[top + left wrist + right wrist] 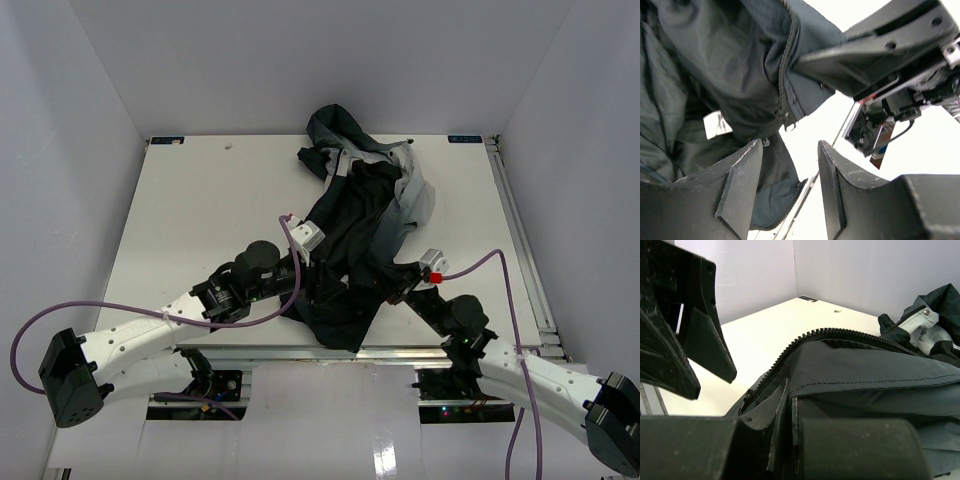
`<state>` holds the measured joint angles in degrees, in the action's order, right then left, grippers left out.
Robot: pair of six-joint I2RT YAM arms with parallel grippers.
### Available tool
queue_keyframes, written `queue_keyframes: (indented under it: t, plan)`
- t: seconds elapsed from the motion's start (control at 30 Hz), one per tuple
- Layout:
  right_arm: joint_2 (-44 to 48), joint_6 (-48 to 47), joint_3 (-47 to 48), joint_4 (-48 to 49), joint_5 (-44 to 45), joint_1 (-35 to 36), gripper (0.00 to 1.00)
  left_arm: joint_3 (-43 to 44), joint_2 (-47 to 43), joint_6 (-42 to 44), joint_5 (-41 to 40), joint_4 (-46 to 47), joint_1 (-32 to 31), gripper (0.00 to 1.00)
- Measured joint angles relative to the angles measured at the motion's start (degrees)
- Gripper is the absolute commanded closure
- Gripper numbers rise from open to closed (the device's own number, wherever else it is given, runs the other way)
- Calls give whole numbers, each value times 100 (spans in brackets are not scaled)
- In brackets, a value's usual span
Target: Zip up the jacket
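One jacket (350, 240) is lying on one desk (200, 210). Two arms are reaching over it, the left arm (140, 335) and the right arm (520, 370). Each is carrying one claw, the left claw (790, 185) and the right claw (790, 432). Two purple cables are trailing, the left cable (110, 305) and the right cable (478, 264). One white label (717, 125) is showing inside the jacket.

Dark jacket (360, 240) — crumpled, unzipped — across the table's middle

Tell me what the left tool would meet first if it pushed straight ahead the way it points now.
Most likely the jacket: its zipper edge lies just ahead of the open left tool. The right tool sits beyond, though depth is unclear.
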<state>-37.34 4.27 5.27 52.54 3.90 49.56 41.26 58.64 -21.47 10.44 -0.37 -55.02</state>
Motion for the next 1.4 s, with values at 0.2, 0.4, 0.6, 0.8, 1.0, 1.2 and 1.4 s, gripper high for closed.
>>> queue_keyframes:
  t: [0.2, 0.4, 0.6, 0.8, 1.0, 1.2, 1.4]
  plan:
    - [17, -30, 92, -154, -92, 0, 92, 139, 39, 4, -172, -88, 0, 41]
    - [153, -43, 95, -305, -278, 0, 92, 92, 77, 16, -128, 301, 0, 40]
    - [180, -16, 79, -302, -540, -4, 92, 45, 447, 73, 205, 701, 0, 42]
    - [262, -15, 45, -309, -583, -4, 92, 33, 537, 107, 457, 808, 0, 43]
    - [459, -15, 43, -312, -489, -7, 92, -110, 365, 92, 443, 722, 0, 56]
    - [474, -17, 44, -327, -448, -7, 92, -43, 238, 53, -297, 477, -7, 72]
    - [474, -19, 45, -431, -450, -4, 92, 216, 306, 7, -637, 352, 0, 97]
